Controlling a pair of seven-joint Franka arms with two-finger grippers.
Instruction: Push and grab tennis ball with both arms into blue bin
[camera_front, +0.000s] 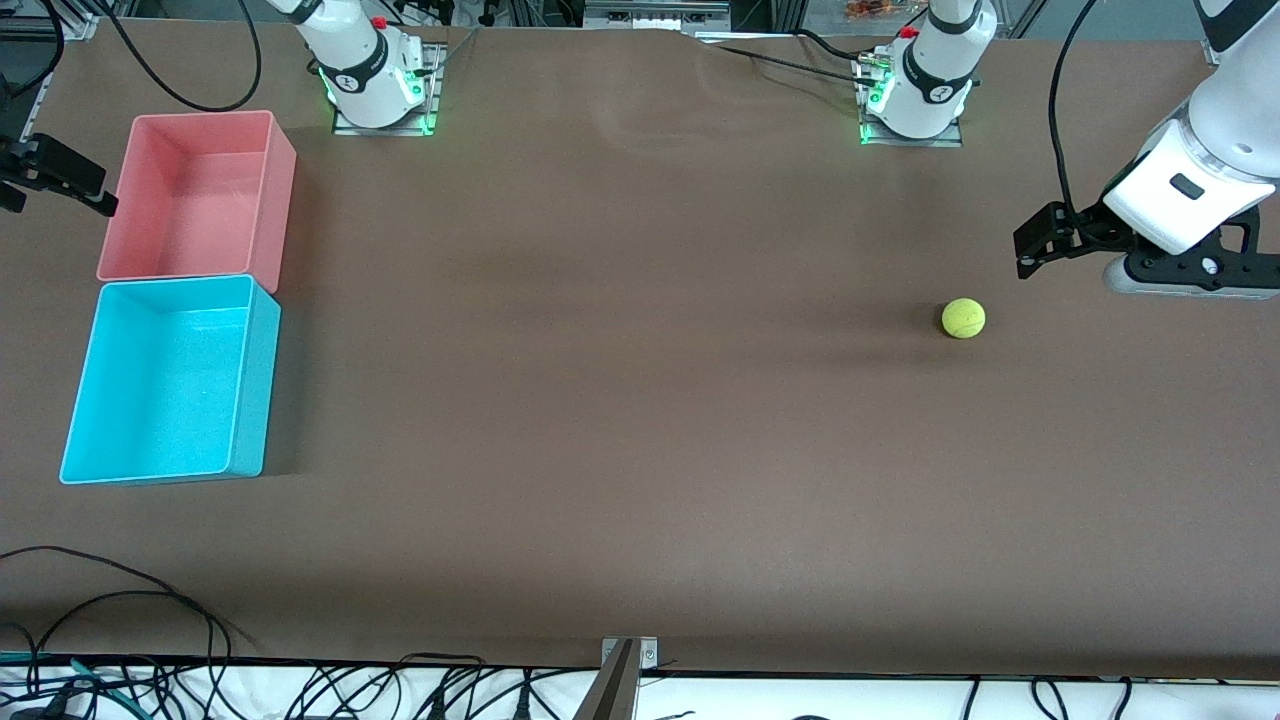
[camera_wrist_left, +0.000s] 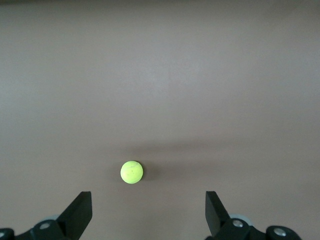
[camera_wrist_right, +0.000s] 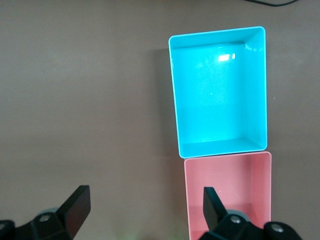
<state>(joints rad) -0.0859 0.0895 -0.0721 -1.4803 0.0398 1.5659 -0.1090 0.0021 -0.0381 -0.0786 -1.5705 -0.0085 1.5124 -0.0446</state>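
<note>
a: where's the small fuzzy yellow-green tennis ball (camera_front: 963, 318)?
b: on the brown table (camera_front: 620, 400), toward the left arm's end; bright cyan-blue plastic bin (camera_front: 170, 380) near the right arm's edge.
a: grippers?
b: left gripper (camera_wrist_left: 148, 212) and right gripper (camera_wrist_right: 145, 210) both spread, holding nothing.

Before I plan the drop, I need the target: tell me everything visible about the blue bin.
The blue bin is a rectangular, bright cyan, thin-walled plastic box with rounded corners, open-topped, upright and empty. It sits on the brown table at the right arm's end, its short wall against the pink bin, nearer the front camera. No gripper touches it.
</note>
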